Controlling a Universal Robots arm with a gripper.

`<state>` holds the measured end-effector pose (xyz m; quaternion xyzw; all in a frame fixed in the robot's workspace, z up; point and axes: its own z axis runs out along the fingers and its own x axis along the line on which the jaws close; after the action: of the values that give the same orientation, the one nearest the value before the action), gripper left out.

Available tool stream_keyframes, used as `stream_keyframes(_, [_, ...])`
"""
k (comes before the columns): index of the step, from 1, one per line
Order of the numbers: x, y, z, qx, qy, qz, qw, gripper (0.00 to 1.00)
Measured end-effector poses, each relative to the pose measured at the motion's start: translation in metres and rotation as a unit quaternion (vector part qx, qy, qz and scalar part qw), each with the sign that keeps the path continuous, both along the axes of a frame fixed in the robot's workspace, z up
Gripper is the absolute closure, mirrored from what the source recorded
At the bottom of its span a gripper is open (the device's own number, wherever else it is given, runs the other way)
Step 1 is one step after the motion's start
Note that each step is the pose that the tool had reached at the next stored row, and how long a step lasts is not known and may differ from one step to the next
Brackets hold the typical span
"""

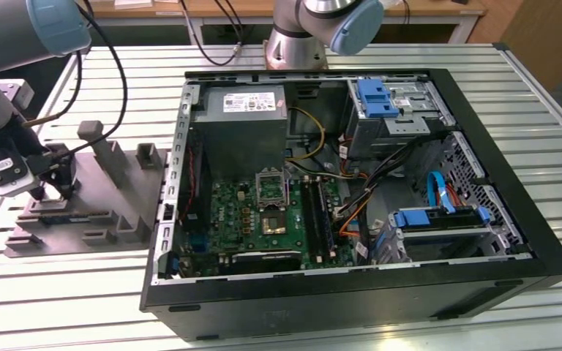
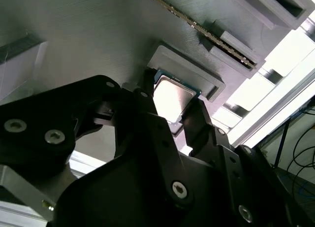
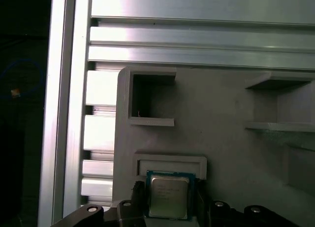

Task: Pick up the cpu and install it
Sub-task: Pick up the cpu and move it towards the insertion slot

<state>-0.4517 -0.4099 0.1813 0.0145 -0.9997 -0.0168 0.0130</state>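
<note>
Resting flat in a recess of the one grey moulded fixture (image 1: 115, 186) is a single cpu (image 3: 169, 196). The gripper (image 2: 172, 105) clamps its two fingers (image 2: 198, 116) against opposite cpu edges.

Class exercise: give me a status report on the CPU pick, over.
Black gripper down at grey moulded plastic fixture, grip unconfirmed. Small square silver-topped cpu lying on fixture beside a raised lip, right at gripper tip. Nothing lying over the chip.

Silver-topped cpu (image 3: 169, 196) (blue rim) — flat on grey fixture (image 3: 221, 113).
</note>
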Motion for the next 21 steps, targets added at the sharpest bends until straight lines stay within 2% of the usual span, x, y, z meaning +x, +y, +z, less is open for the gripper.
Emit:
stream_keyframes(1, [0.0, 0.0, 0.0, 0.0, 0.0, 0.0, 1.0, 0.49])
stream_keyframes(2, [0.0, 0.0, 0.0, 0.0, 0.0, 0.0, 1.0, 0.53])
stream_keyframes(21, [0.0, 0.0, 0.0063, 0.0, 0.0001, 0.0, 1.0, 0.53])
